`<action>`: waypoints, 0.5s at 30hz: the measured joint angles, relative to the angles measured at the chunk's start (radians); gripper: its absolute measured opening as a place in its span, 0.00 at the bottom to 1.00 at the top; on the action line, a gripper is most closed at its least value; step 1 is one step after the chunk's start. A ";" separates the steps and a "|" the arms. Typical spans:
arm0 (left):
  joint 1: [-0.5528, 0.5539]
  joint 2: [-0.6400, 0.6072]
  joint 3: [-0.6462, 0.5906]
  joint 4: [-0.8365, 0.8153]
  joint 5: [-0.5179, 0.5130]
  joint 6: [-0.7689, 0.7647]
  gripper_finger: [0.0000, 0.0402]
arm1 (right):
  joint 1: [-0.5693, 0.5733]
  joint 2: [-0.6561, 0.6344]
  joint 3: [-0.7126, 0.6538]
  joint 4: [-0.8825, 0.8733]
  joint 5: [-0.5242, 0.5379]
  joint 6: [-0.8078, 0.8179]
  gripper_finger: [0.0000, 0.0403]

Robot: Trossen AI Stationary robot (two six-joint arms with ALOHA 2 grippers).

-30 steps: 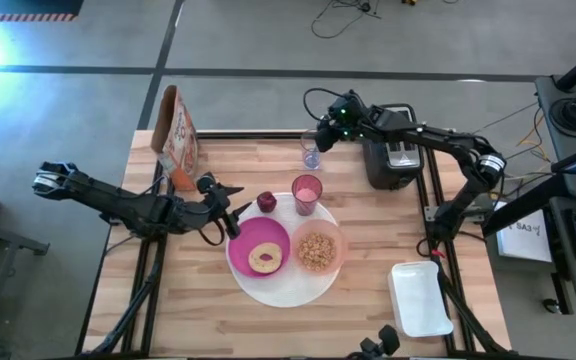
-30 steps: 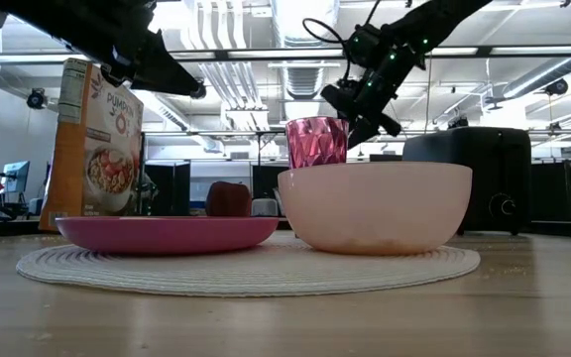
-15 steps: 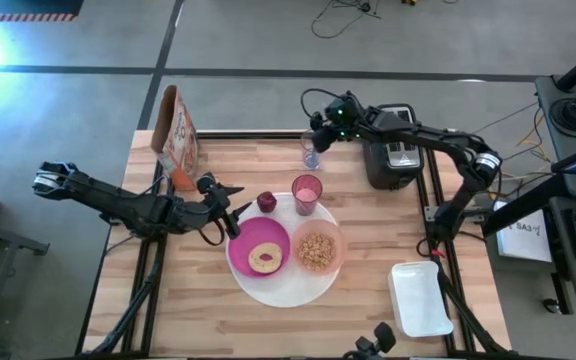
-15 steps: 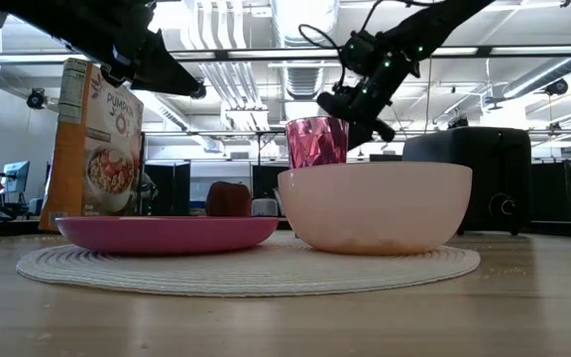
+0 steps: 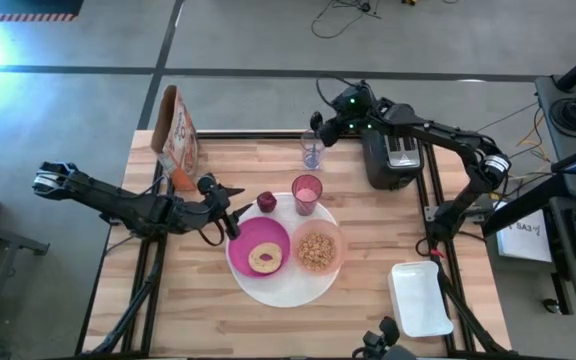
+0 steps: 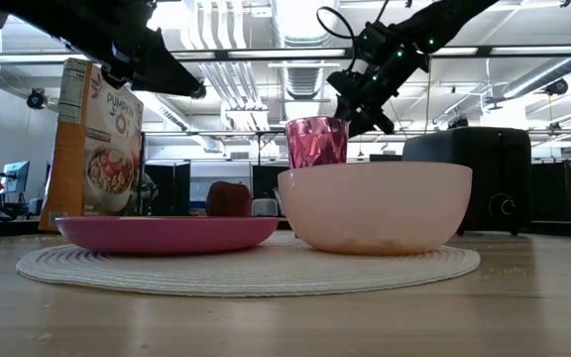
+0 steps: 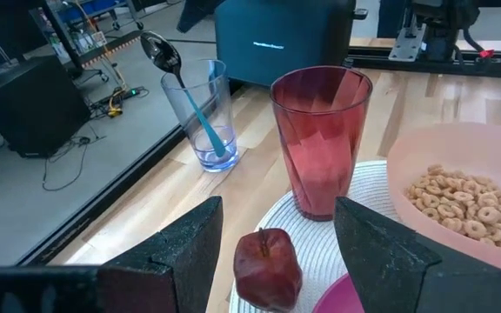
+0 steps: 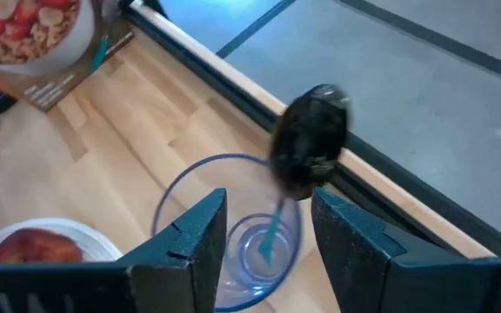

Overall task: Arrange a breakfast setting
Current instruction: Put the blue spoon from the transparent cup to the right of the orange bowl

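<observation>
Hanging above the clear glass [image 5: 311, 152] at the far side of the worktop [image 5: 208, 310], the right gripper [image 5: 320, 128] has its jaws open and holds nothing. The teal-handled spoon [image 7: 194, 104] stands inside the glass, its bowl end sticking up over the rim. So the spoon step doesn't look done yet.

The left gripper [image 5: 236, 215] waits near the edge of the magenta plate [image 5: 243, 248], jaws open and empty too.

The rest of the setting sits together in the middle. The large white placemat [image 5: 286, 290] carries the magenta plate with the bagel [image 5: 264, 257] on it, and the peach bowl [image 5: 319, 250] full of cereal beside it. The pink tumbler [image 5: 306, 193] stands at the white placemat's far edge. The dark-red fruit [image 5: 266, 202] sits just beside the tumbler.

The glass with the spoon is apart from the group, close to the toaster [image 5: 393, 150]. I think the next move is to close the right gripper on the spoon. From the low view it is hard to say how much room there is over the spoon.
</observation>
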 joint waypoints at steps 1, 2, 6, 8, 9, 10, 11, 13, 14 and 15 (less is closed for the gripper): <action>0.000 0.000 0.000 0.000 0.003 -0.001 0.51 | -0.010 0.001 0.000 0.002 -0.001 0.005 0.40; 0.000 0.000 0.000 0.000 0.003 -0.002 0.51 | -0.022 0.002 0.000 0.003 -0.004 0.012 0.41; 0.000 0.000 0.000 0.000 0.003 -0.002 0.51 | -0.061 0.007 0.000 0.004 -0.030 0.025 0.44; 0.000 0.000 0.000 0.000 0.003 -0.002 0.51 | -0.073 0.009 0.000 0.025 -0.066 0.035 0.45; 0.000 0.000 0.000 0.001 0.003 -0.002 0.51 | -0.077 0.010 0.000 0.043 -0.077 0.035 0.45; 0.000 0.000 0.000 0.003 0.003 -0.002 0.51 | -0.078 0.014 0.000 0.059 -0.081 0.036 0.45; 0.000 0.000 0.000 0.007 0.003 -0.002 0.51 | -0.078 0.019 0.000 0.077 -0.083 0.036 0.45; 0.000 0.000 0.000 0.009 0.003 -0.002 0.51 | -0.078 0.032 0.000 0.118 -0.086 0.037 0.45; 0.000 0.000 0.000 0.009 0.003 -0.002 0.51 | -0.078 0.039 0.000 0.132 -0.088 0.037 0.45; 0.000 0.000 0.000 0.010 0.003 -0.004 0.51 | -0.078 0.046 0.000 0.146 -0.097 0.037 0.45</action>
